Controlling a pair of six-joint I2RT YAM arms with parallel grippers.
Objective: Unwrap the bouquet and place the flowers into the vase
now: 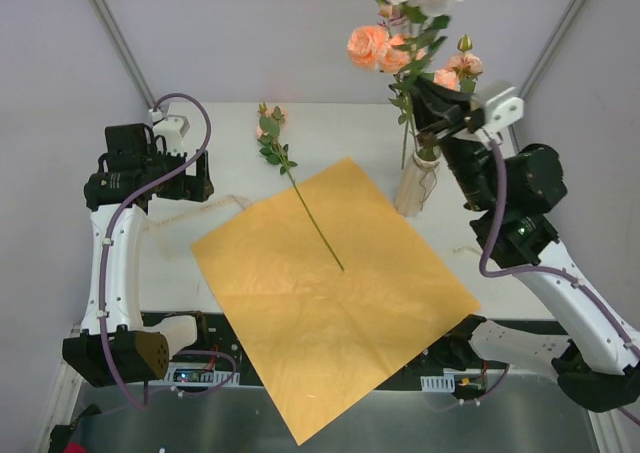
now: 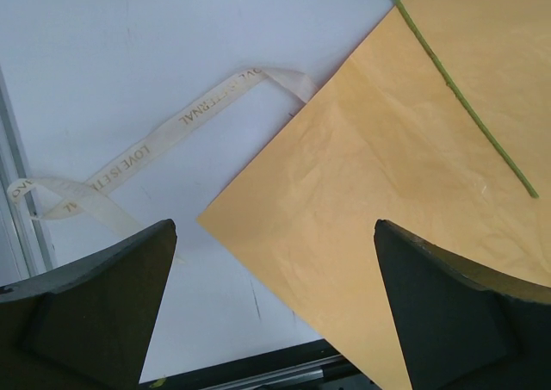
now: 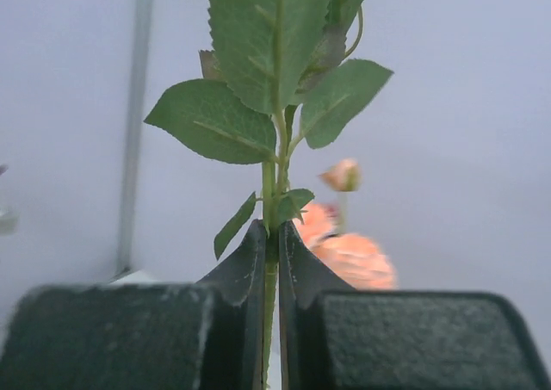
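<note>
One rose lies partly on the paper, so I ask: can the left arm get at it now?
Probably yes: the left fingers are open and empty, and the rose lies uncovered, its stem on the orange paper.

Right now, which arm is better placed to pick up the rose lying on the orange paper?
Left. The left gripper is open and empty over the paper edge, the rose stem in view; the right gripper is shut on another flower stem near the vase.
</note>
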